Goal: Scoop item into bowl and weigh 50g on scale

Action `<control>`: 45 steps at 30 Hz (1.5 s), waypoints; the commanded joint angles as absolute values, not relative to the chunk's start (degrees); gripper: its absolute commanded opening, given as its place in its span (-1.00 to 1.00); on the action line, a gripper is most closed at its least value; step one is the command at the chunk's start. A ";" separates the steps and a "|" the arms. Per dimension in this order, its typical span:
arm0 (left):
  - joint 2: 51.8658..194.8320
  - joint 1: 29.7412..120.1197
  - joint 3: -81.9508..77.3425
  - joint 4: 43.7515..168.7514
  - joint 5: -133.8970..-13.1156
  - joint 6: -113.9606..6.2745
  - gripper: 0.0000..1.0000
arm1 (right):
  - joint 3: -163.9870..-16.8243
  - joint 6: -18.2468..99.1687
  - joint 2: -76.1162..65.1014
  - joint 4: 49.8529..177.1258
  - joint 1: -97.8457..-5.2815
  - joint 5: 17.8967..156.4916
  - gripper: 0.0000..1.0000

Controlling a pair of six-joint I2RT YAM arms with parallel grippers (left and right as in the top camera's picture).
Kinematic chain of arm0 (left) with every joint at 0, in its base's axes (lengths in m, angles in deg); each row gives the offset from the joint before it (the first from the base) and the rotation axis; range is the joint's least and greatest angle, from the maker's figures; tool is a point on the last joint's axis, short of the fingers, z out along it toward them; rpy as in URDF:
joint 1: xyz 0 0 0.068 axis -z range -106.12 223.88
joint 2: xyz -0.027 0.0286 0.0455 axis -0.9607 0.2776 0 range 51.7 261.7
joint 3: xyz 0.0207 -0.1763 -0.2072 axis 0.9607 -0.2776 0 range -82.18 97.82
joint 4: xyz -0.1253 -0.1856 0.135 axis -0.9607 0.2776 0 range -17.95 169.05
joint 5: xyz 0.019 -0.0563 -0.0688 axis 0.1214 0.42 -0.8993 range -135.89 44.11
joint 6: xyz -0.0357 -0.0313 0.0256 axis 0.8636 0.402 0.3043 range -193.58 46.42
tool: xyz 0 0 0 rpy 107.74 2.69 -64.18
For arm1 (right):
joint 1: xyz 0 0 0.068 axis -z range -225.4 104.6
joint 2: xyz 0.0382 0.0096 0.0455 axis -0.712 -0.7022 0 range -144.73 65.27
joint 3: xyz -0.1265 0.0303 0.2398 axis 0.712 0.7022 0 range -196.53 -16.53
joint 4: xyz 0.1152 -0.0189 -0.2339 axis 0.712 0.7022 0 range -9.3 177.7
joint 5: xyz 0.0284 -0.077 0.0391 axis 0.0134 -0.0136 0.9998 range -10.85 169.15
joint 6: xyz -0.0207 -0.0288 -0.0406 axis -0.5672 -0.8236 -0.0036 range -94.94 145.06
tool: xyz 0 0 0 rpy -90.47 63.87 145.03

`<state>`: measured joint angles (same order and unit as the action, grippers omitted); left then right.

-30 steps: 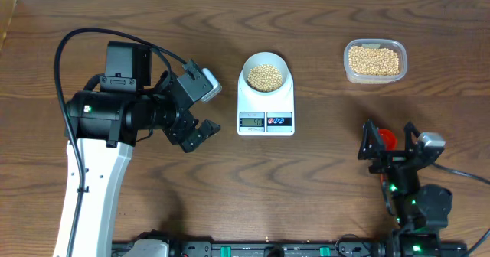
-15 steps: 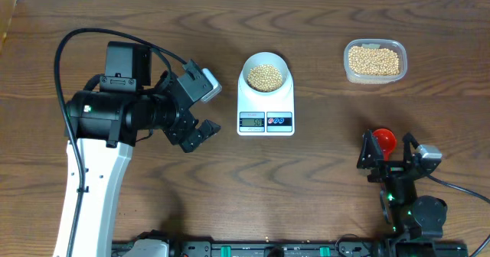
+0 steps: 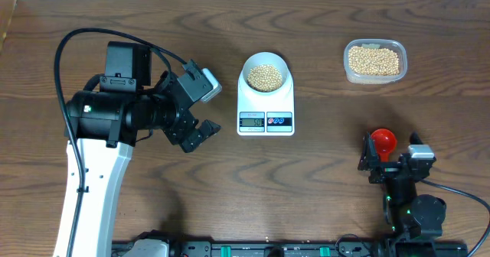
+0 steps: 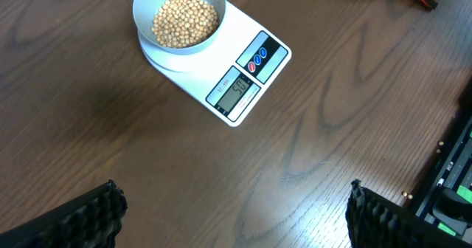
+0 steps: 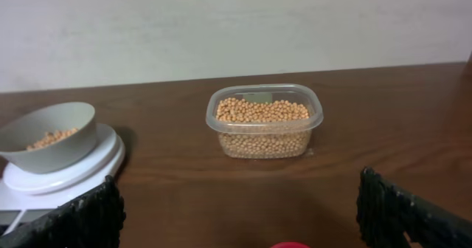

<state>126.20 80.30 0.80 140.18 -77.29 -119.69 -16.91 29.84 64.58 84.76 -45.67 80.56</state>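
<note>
Beans, small, round and tan-yellow, cover the bottom of the small round pale bluish-white bowl. That bowl sits on the far end of the white rectangular digital scale, near the middle of the dark wooden table. On the scale's front edge you see the small grey display, showing digits that look like 50, with three round buttons beside it, two blue and one red. More of the same beans lie heaped in a clear rounded-rectangular plastic tub, well apart from the scale on the far right of the table.

Your left gripper hangs just left of the scale. Its fingers are spread as wide as they go, with only bare wood between them.

Your right gripper sits low at the near right, facing the tub. Its fingers are likewise spread wide and clamp nothing. A red scoop lies on the table just ahead of it, its rounded head showing between the fingertips as seen from above. The handle is hidden under the gripper, so you cannot tell whether it touches either finger.
</note>
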 commanded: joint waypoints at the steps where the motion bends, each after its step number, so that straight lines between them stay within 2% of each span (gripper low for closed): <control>1: 126.29 80.01 1.89 140.36 -78.01 -119.16 0.96 | -16.82 24.51 65.01 85.22 -46.26 79.69 0.99; 45: 125.92 80.01 1.61 142.37 -78.03 -119.16 0.96 | -16.82 24.57 64.99 85.06 -46.24 79.69 0.99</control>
<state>126.20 80.30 0.80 140.84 -77.29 -119.69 -16.91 25.62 64.58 84.76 -45.67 80.56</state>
